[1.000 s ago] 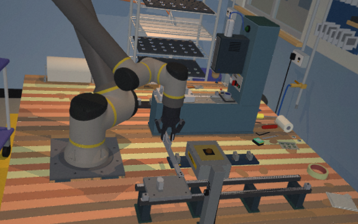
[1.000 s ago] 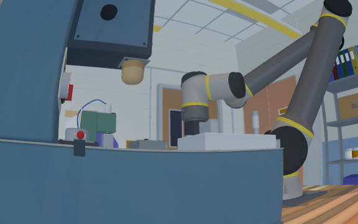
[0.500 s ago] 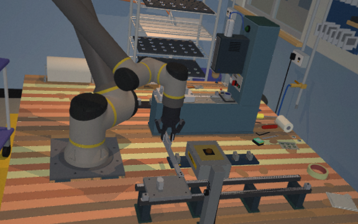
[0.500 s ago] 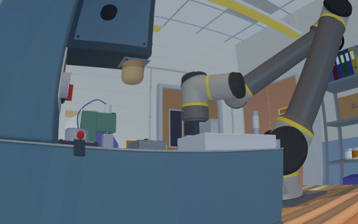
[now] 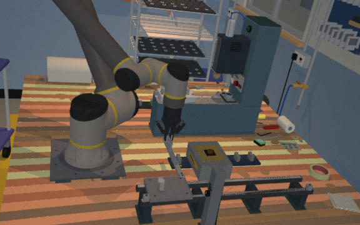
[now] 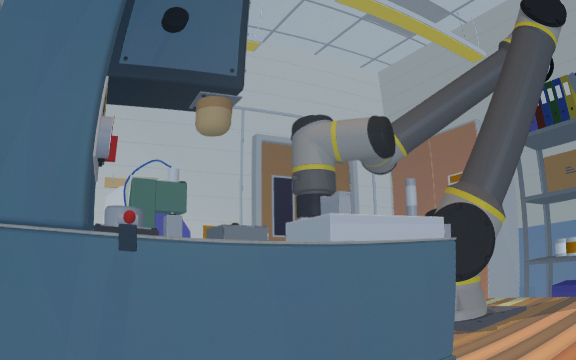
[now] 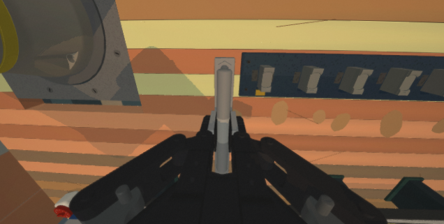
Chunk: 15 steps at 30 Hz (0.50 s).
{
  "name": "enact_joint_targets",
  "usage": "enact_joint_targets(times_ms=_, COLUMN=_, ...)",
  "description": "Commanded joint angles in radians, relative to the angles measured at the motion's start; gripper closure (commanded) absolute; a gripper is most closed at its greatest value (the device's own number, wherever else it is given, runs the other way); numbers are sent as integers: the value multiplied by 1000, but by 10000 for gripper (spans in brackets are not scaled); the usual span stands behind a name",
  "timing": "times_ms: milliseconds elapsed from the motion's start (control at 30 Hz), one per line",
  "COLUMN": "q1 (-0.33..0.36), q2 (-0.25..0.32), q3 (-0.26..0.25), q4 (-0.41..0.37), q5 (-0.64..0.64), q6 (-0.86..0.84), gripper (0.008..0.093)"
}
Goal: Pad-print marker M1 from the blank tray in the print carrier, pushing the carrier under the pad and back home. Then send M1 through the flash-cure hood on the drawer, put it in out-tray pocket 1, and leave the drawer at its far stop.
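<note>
My gripper [image 5: 169, 137] [image 7: 222, 127] points down in front of the blue pad printer [image 5: 217, 90]. Its fingers are closed on the upright grey post at the end of the drawer's long handle bar [image 5: 173, 156]. The wrist camera shows the post [image 7: 223, 92] between the two fingertips. The bar runs down to the grey drawer plate [image 5: 167, 188], which sits at the left end of its rails [image 5: 255, 184]. A grey marker [image 5: 161, 183] stands on the plate. The flash-cure hood [image 5: 209, 157] stands to the plate's right. The dark out-tray [image 5: 214, 160] [image 7: 342, 77] lies behind the hood.
Behind the work stand the printer's tan pad [image 6: 213, 116] and a wire shelf rack [image 5: 173, 34]; the arm's base [image 5: 87, 147] stands to the left. A paper roll [image 5: 285, 124], a tape ring [image 5: 319, 171] and small tools lie on the table's right side.
</note>
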Motion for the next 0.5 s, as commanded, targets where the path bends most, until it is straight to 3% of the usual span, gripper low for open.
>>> enact_joint_targets(times_ms=0, q1=0, q2=0, q3=-1, q4=-1, q5=0, q6=0, gripper=894)
enact_joint_targets(times_ms=67, q1=0, q2=0, q3=-1, q4=-1, q5=0, q6=0, gripper=934)
enact_joint_targets(times_ms=467, q1=0, q2=1, q3=-1, q4=-1, q5=0, q6=0, gripper=934)
